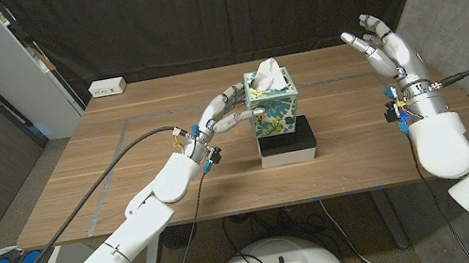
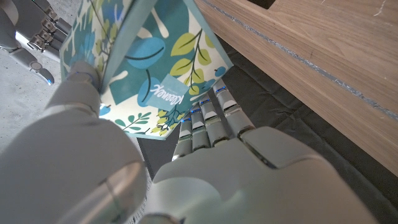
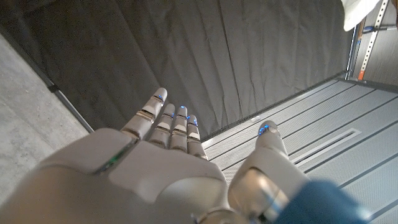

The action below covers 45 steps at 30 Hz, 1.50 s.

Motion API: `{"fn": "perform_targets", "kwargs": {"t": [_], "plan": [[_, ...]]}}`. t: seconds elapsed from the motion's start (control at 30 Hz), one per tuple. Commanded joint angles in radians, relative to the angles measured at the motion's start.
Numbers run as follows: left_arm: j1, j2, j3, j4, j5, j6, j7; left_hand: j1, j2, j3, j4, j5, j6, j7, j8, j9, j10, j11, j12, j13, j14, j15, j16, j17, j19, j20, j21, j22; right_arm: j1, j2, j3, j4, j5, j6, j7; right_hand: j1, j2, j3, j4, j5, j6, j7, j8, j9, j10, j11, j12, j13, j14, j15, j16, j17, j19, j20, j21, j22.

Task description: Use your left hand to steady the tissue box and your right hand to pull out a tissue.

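A tissue box (image 1: 275,109) with a teal leaf print is held in the air above a black and white block (image 1: 287,145) at the middle of the table, a white tissue (image 1: 265,76) sticking out of its top. My left hand (image 1: 224,111) grips the box's left side, fingers around its edge. In the left wrist view the fingers (image 2: 205,121) lie against the printed box (image 2: 149,68) and the thumb presses its other face. My right hand (image 1: 385,47) is raised in the air to the right of the box, fingers spread, holding nothing. The right wrist view has the right hand (image 3: 180,168) before a dark curtain.
The wooden table (image 1: 128,178) has a white power strip (image 1: 108,88) at its far left corner. A dark curtain hangs behind the table. A white cabinet (image 1: 4,65) stands at the far left. Cables run along both arms.
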Motion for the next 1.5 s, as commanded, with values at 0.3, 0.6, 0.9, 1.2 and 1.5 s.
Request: {"fn": "perform_targets", "kwargs": {"t": [0.3, 0.6, 0.9, 1.2, 1.5], "plan": [[-0.011, -0.007, 0.007, 0.01, 0.0, -0.003, -0.002, 0.149, 0.157, -0.005, 0.001, 0.006, 0.01, 0.024, 0.005, 0.006, 0.006, 0.001, -0.003, 0.004, 0.007, 0.0, 0.005, 0.004, 0.009, -0.001, 0.004, 0.006, 0.014, -0.022, -0.05, -0.021, -0.266, -0.15, -0.039, 0.032, 0.003, 0.017, 0.001, 0.007, 0.013, -0.008, 0.005, 0.007, 0.013, -0.015, 0.008, 0.003, 0.021, -0.006, 0.011, 0.003, 0.014, -0.001, 0.005, 0.004], [-0.018, -0.01, 0.009, 0.018, -0.004, -0.004, -0.007, 0.151, 0.159, -0.006, 0.001, 0.006, 0.011, 0.023, 0.004, 0.007, 0.006, -0.001, -0.004, 0.005, 0.009, -0.002, 0.006, 0.004, 0.008, -0.001, 0.004, 0.005, 0.026, -0.044, -0.046, -0.035, -0.228, -0.134, 0.013, 0.043, 0.005, 0.022, 0.0, 0.009, 0.02, -0.018, 0.005, 0.007, 0.016, -0.027, 0.007, 0.003, 0.019, -0.007, 0.01, 0.003, 0.014, 0.0, 0.003, 0.004], [-0.022, -0.01, 0.013, 0.021, -0.004, -0.005, -0.013, 0.152, 0.16, -0.009, 0.001, 0.006, 0.011, 0.022, 0.003, 0.008, 0.007, -0.001, -0.004, 0.007, 0.009, -0.003, 0.005, 0.005, 0.008, -0.001, 0.004, 0.005, 0.054, -0.073, -0.067, -0.043, -0.241, -0.13, 0.051, 0.064, 0.009, 0.032, -0.004, 0.014, 0.029, -0.03, 0.007, 0.007, 0.02, -0.035, 0.007, 0.004, 0.018, -0.011, 0.008, 0.003, 0.013, -0.004, 0.001, 0.004], [-0.023, -0.009, 0.013, 0.019, 0.002, -0.004, -0.01, 0.154, 0.161, -0.011, 0.001, 0.006, 0.015, 0.023, 0.004, 0.008, 0.007, 0.0, -0.005, 0.009, 0.01, -0.003, 0.005, 0.005, 0.008, 0.0, 0.004, 0.005, 0.084, -0.104, -0.082, -0.056, -0.25, -0.13, 0.096, 0.111, 0.021, 0.055, -0.014, 0.028, 0.037, -0.043, 0.01, 0.008, 0.022, -0.051, 0.005, 0.006, 0.02, -0.021, 0.008, 0.001, 0.013, -0.012, -0.002, 0.003], [-0.022, -0.009, 0.014, 0.016, 0.002, -0.004, -0.011, 0.155, 0.163, -0.014, 0.001, 0.006, 0.016, 0.022, 0.004, 0.009, 0.011, -0.002, -0.005, 0.011, 0.009, -0.002, 0.005, 0.005, 0.009, 0.0, 0.004, 0.005, 0.113, -0.137, -0.086, -0.069, -0.221, -0.113, 0.159, 0.138, 0.024, 0.067, -0.016, 0.036, 0.042, -0.047, 0.01, 0.008, 0.022, -0.051, 0.004, 0.006, 0.019, -0.024, 0.007, 0.0, 0.012, -0.014, -0.003, 0.003]]}}
